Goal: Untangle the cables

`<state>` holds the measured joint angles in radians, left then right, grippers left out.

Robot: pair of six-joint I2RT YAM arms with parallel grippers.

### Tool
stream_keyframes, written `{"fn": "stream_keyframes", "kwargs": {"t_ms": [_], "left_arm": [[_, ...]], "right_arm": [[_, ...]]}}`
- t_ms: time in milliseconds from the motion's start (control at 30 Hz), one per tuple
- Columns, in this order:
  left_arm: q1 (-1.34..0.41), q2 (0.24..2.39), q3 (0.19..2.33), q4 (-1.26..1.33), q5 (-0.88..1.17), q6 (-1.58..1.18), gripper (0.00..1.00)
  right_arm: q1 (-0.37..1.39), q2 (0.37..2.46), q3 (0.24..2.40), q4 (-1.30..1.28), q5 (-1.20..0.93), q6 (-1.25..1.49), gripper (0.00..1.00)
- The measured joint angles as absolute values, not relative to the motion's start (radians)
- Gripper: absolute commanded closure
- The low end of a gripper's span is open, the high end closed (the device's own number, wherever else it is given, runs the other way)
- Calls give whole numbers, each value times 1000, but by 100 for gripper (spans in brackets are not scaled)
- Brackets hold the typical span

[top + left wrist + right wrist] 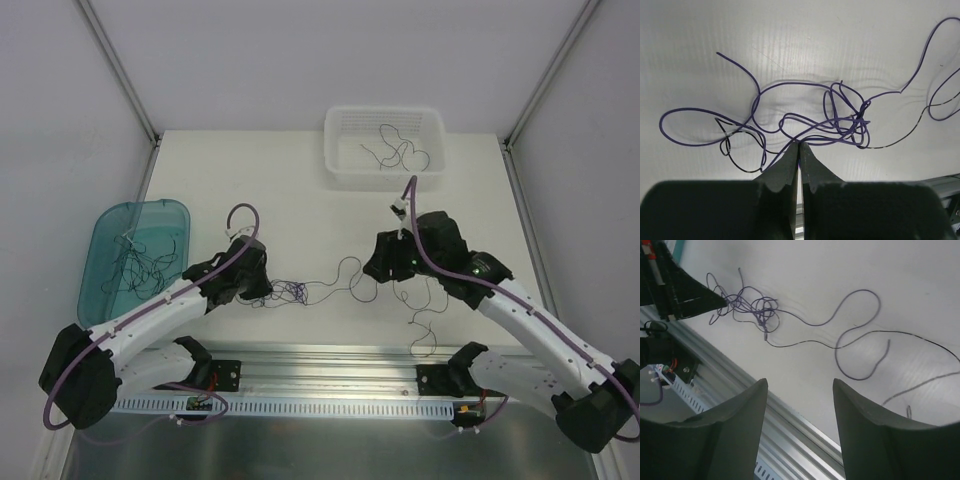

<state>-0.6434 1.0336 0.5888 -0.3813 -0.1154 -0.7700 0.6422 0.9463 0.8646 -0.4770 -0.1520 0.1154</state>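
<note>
The cables (290,292) lay on the white table (300,200) as a small knotted clump of purple and black wire, near the front edge and left of centre, just beside the tip of the left gripper (264,290). From the clump a thin purple strand and a black one ran rightward in wide loops toward the right gripper (385,270), and one more strand curled down near the metal rail (330,375) along the near edge. In the left wrist view the left gripper (799,145) had its two dark fingers pressed together with almost no gap, and a purple strand ran into the very tip, so it appeared to be pinching that strand; the rest of the cables (850,120) spread just beyond the tip, with a long purple loop reaching left and a black loop beside it. In the right wrist view the right gripper (800,385) stood wide open with nothing between its fingers, poised over the table, while the cables (757,307) lay farther left against the left gripper's tip and the long loops lay just beyond the fingers. More loose wires (145,265) lay in a teal bin (150,205) at the left, and a few others (395,152) in a white basket (385,112) at the far edge.
</note>
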Motion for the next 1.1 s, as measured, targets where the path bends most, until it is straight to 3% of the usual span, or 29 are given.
{"fn": "stream_keyframes", "kwargs": {"t_ms": [467, 600, 1100], "left_arm": [[-716, 1091, 628, -381, -142, -805, 100], [-721, 1102, 633, -381, -143, -812, 100], [-721, 1110, 633, -381, -161, -822, 100]], "right_arm": [[940, 1386, 823, -65, -160, 309, 59], [972, 1490, 789, 51, -149, 379, 65], [994, 1677, 787, 241, -148, 464, 72]]}}
